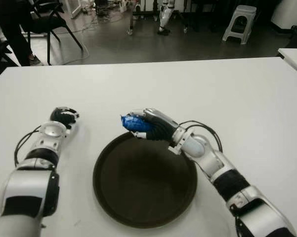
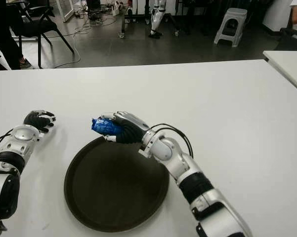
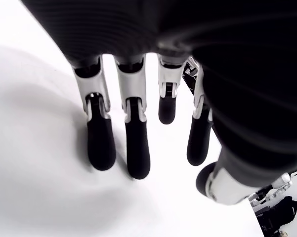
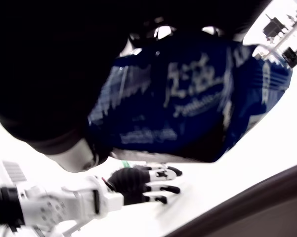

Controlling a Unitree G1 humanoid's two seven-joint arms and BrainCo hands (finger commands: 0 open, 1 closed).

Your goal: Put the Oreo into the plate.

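I see the right robot hand point(image 1: 155, 124) curled tight around the blue Oreo point(image 1: 134, 123) pack, held over the far rim of the plate point(image 1: 144, 180). Only its wrist view shows me the pack's printing, pressed against the palm. The left robot hand point(image 1: 63, 117) shows left of the plate on the desk point(image 1: 188, 89); its wrist view shows fingers point(image 3: 101, 143) relaxed, spread, holding nothing.

blue Oreo packet point(image 4: 197, 103) | white printed lettering, blurred | no word or brand readable
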